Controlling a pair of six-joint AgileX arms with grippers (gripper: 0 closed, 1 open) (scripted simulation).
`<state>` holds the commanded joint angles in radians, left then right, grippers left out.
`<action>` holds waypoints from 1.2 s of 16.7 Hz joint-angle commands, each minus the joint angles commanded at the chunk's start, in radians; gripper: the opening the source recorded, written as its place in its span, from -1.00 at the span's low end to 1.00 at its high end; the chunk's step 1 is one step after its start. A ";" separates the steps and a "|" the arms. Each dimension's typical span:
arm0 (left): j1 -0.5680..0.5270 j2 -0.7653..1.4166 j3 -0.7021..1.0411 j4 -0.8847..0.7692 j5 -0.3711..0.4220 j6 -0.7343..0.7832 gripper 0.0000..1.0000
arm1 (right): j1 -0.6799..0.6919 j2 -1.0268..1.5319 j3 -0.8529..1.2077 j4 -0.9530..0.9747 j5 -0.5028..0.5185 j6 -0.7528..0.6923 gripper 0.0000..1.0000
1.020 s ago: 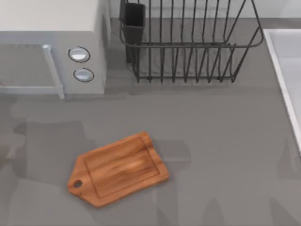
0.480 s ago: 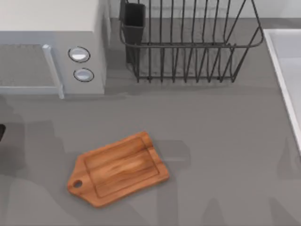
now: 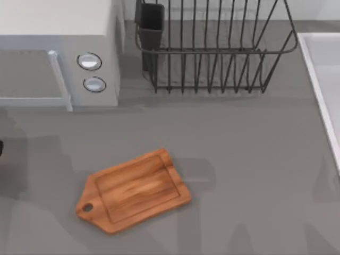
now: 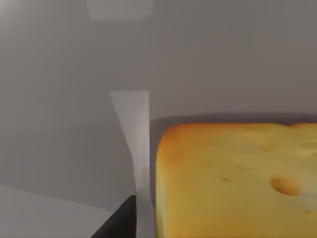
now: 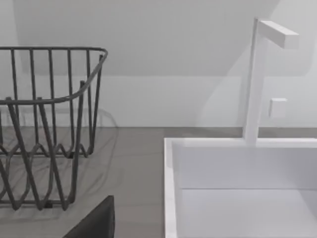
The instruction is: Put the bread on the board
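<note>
Seems to be the pick-up or early carry step: puts the bread [image 4: 237, 178] close against the left gripper [image 4: 121, 225], seemingly off to the left of the board [image 3: 133, 191] and not yet on its bare wood. Cannot tell whether that gripper holds the bread or stands wide. Calls next for a sure hold, a carry over the board's middle and a gentle set-down, with the right gripper [image 5: 94, 223] parked well right of the board.

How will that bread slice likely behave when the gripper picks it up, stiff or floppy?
The bread, close up in the left wrist view, looks like a thick toasted block with browned edges, so it would probably stay stiff, not droop. The pitted crumb suggests it is light and may dent if squeezed hard. Its flat faces make rolling unlikely.
</note>
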<state>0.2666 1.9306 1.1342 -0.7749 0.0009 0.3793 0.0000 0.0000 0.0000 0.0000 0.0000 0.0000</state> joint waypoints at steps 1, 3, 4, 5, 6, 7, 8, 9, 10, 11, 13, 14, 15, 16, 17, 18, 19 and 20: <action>0.000 0.000 0.000 0.000 0.000 0.000 0.25 | 0.000 0.000 0.000 0.000 0.000 0.000 1.00; 0.000 0.000 0.000 0.000 0.000 0.000 -0.06 | 0.000 0.000 0.000 0.000 0.000 0.000 1.00; 0.000 0.000 0.000 0.000 0.000 0.000 -0.21 | 0.000 0.000 0.000 0.000 0.000 0.000 1.00; 0.000 0.000 0.000 0.000 0.000 0.000 -0.36 | 0.000 0.000 0.000 0.000 0.000 0.000 1.00; 0.000 0.000 0.000 0.000 0.000 0.000 -0.51 | 0.000 0.000 0.000 0.000 0.000 0.000 1.00; 0.000 0.000 0.000 0.000 0.000 0.000 -0.66 | 0.000 0.000 0.000 0.000 0.000 0.000 1.00; 0.000 0.000 0.000 0.000 0.000 0.000 -0.81 | 0.000 0.000 0.000 0.000 0.000 0.000 1.00; 0.000 0.000 0.000 0.000 0.000 0.000 -0.96 | 0.000 0.000 0.000 0.000 0.000 0.000 1.00; 0.000 0.000 0.000 0.000 0.000 0.000 -1.00 | 0.000 0.000 0.000 0.000 0.000 0.000 1.00; 0.000 0.000 0.000 0.000 0.000 0.000 -1.00 | 0.000 0.000 0.000 0.000 0.000 0.000 1.00; 0.000 0.000 0.000 0.000 0.000 0.000 -1.00 | 0.000 0.000 0.000 0.000 0.000 0.000 1.00; 0.000 0.000 0.000 0.000 0.000 0.000 -1.00 | 0.000 0.000 0.000 0.000 0.000 0.000 1.00; 0.000 0.000 0.000 0.000 0.000 0.000 -1.00 | 0.000 0.000 0.000 0.000 0.000 0.000 1.00; 0.000 0.000 0.000 0.000 0.000 0.000 -1.00 | 0.000 0.000 0.000 0.000 0.000 0.000 1.00; 0.000 0.000 0.000 0.000 0.000 0.000 -1.00 | 0.000 0.000 0.000 0.000 0.000 0.000 1.00; 0.001 -0.002 -0.001 0.000 0.000 0.001 -1.00 | 0.000 0.000 0.000 0.000 0.000 0.000 1.00; 0.001 -0.004 0.000 -0.002 0.000 0.001 -1.00 | 0.000 0.000 0.000 0.000 0.000 0.000 1.00; 0.005 -0.009 0.007 -0.013 -0.001 0.000 -1.00 | 0.000 0.000 0.000 0.000 0.000 0.000 1.00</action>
<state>0.2714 1.9212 1.1409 -0.7880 -0.0005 0.3793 0.0000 0.0000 0.0000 0.0000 0.0000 0.0000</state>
